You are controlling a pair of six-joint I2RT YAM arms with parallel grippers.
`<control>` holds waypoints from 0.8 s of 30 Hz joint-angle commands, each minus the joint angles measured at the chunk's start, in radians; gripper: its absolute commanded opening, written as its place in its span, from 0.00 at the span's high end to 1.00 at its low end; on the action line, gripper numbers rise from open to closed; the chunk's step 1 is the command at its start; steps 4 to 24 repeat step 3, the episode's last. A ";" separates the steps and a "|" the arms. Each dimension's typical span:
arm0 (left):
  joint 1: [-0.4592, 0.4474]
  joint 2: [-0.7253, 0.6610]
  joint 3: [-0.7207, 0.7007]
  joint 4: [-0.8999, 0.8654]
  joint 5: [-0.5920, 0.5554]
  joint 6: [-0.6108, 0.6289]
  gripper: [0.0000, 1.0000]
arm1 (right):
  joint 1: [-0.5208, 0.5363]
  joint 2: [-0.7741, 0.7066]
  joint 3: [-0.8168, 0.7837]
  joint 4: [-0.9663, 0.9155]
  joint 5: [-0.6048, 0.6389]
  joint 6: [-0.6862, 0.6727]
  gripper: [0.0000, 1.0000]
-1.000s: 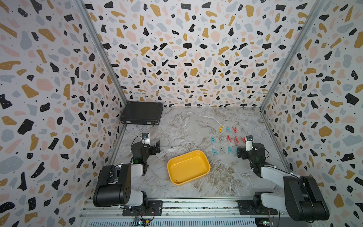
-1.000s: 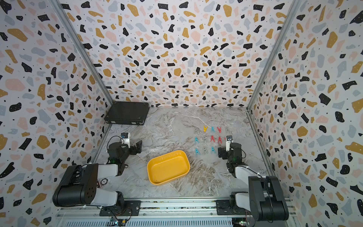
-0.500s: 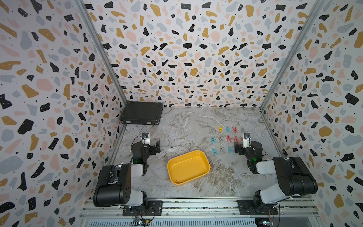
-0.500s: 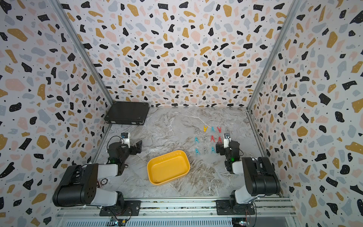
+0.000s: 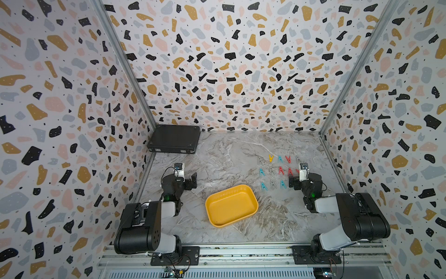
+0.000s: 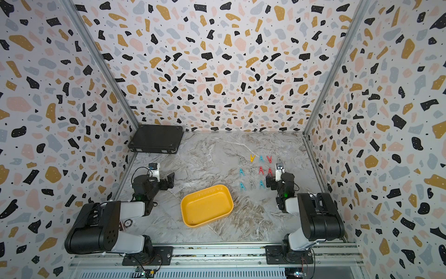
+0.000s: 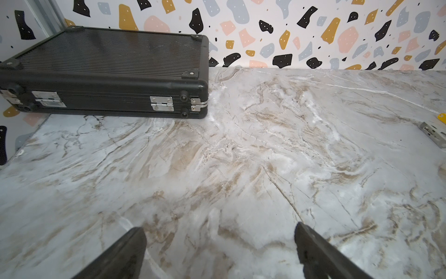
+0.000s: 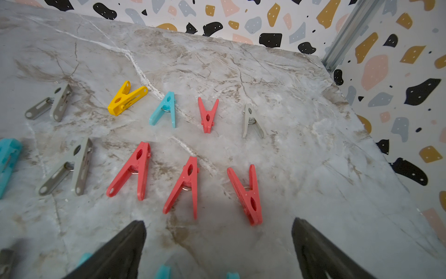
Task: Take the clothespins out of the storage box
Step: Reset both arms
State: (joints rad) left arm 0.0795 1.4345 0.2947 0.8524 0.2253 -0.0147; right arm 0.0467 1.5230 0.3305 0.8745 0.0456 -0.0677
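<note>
We are judging the clothespins light, stiff and a little slippery, best pinched across both legs. Teal, red, grey and one yellow, they are lying in rows near the right edge of the desk, outside the yellow storage box, which is looking empty. The left end effector and the right end effector are both standing apart, holding nothing.

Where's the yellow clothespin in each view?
In a top view: yellow clothespin, far row of pegs, second from the left.
In a top view: same spot in that row.
Left wrist: only a yellow sliver, cut off at the frame's edge; likely it.
Right wrist: whole, next to the teal clothespin.
Shared landmark: the grey clothespin beside it, in all four views.
</note>
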 commanded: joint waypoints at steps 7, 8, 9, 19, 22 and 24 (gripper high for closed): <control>-0.009 -0.004 0.013 0.034 0.000 0.002 0.00 | -0.002 -0.008 0.021 0.005 0.008 0.012 0.01; -0.009 -0.004 0.013 0.034 0.000 0.002 0.00 | -0.002 -0.008 0.021 0.005 0.008 0.012 0.01; -0.009 -0.004 0.013 0.034 0.000 0.002 0.00 | -0.002 -0.008 0.021 0.005 0.008 0.012 0.01; -0.009 -0.004 0.013 0.034 0.000 0.002 0.00 | -0.002 -0.008 0.021 0.005 0.008 0.012 0.01; -0.009 -0.004 0.013 0.034 0.000 0.002 0.00 | -0.002 -0.008 0.021 0.005 0.008 0.012 0.01; -0.009 -0.004 0.013 0.034 0.000 0.002 0.00 | -0.002 -0.008 0.021 0.005 0.008 0.012 0.01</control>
